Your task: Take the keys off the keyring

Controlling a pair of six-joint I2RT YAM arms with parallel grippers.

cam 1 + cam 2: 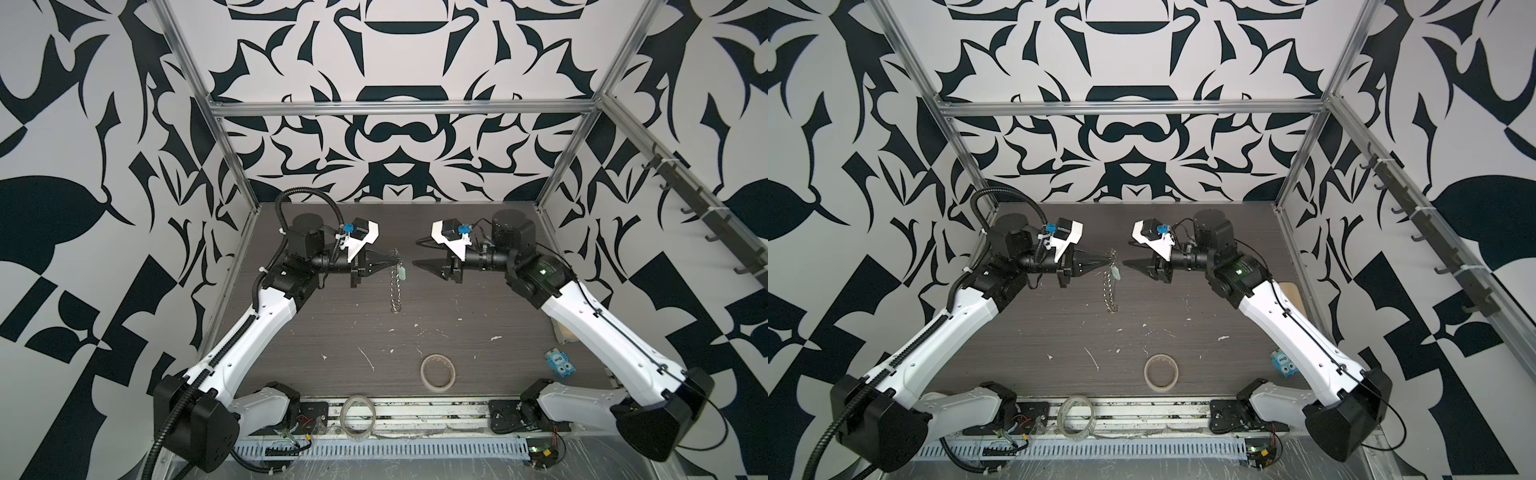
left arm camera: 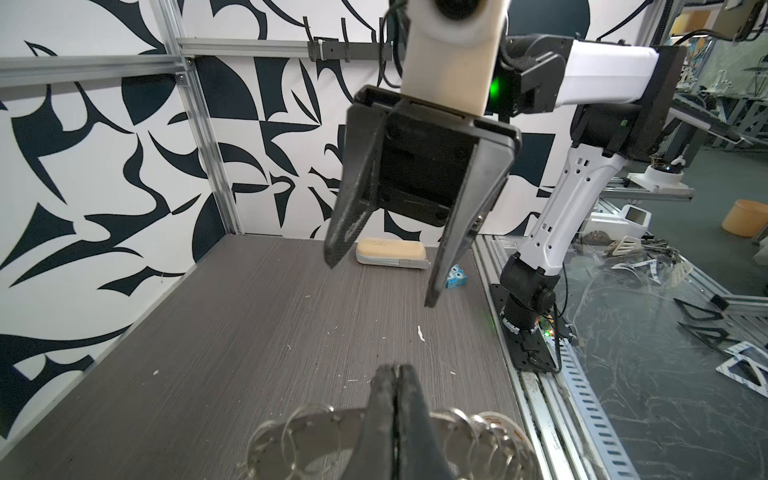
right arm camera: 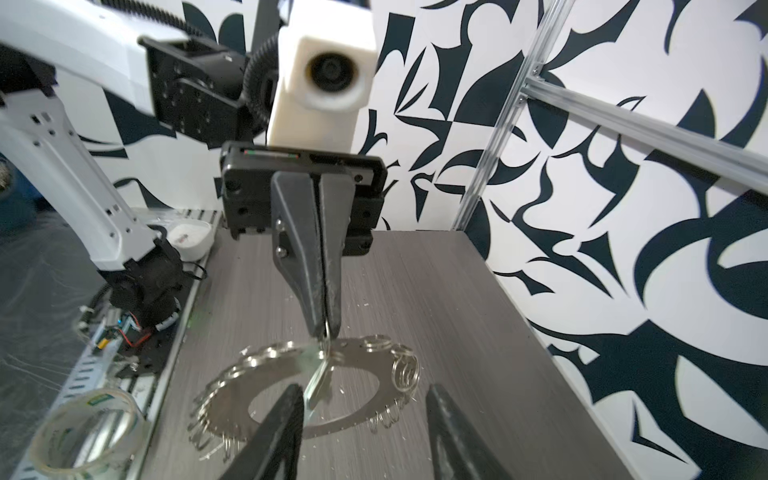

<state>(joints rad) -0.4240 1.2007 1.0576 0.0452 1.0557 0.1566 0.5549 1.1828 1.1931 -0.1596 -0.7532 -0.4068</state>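
- Both top views: left fingers [image 1: 380, 262], pressed together, pinch the keyring [image 1: 394, 291], which hangs over the worktop [image 1: 332, 324] at 11 o'clock from the beige tape roll [image 1: 437, 372]. The right fingers [image 1: 430, 266], spread and empty, stand at its 3 o'clock.
- Left wrist: the left fingers clamp the keyring's wire loops.
- Right wrist: the key [image 3: 318, 382] dangles just under the pinch.

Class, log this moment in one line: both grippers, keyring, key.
left gripper: shut on keyring | keyring: hangs from it | key: on keyring | right gripper: open, empty, facing key
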